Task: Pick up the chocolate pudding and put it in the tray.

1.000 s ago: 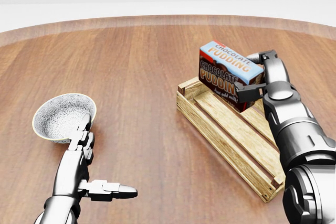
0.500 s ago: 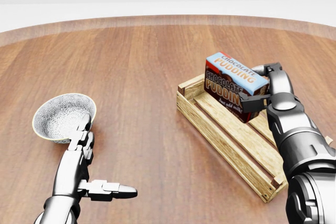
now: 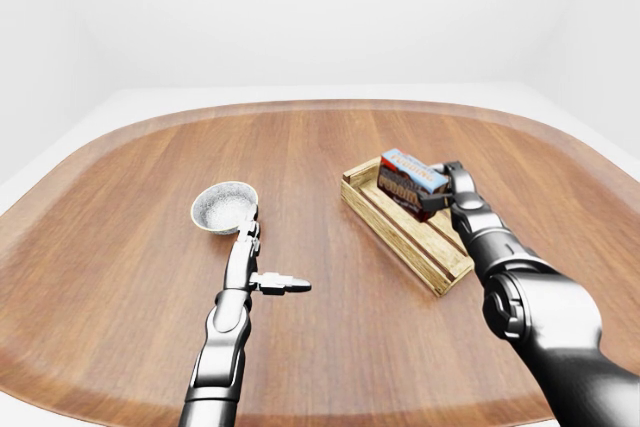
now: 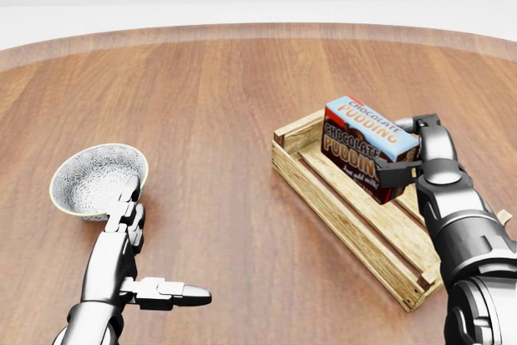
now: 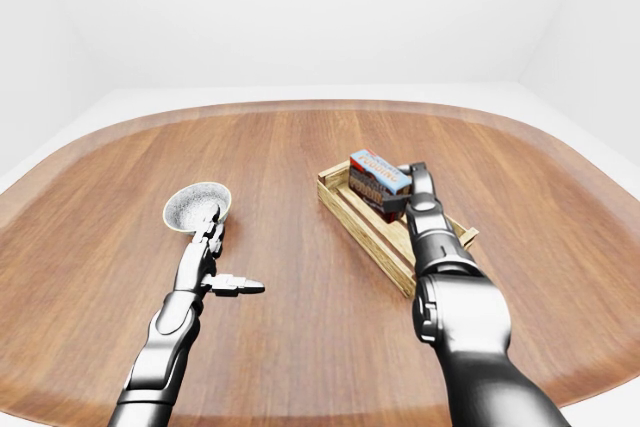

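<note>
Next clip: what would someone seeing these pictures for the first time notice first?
The eye goes to the bright chocolate pudding box, gripped by the right hand and held tilted over the wooden tray at the right of the head view. On the left, a speckled bowl sits on the wooden table, with the open left hand stretched out just below it.
</note>
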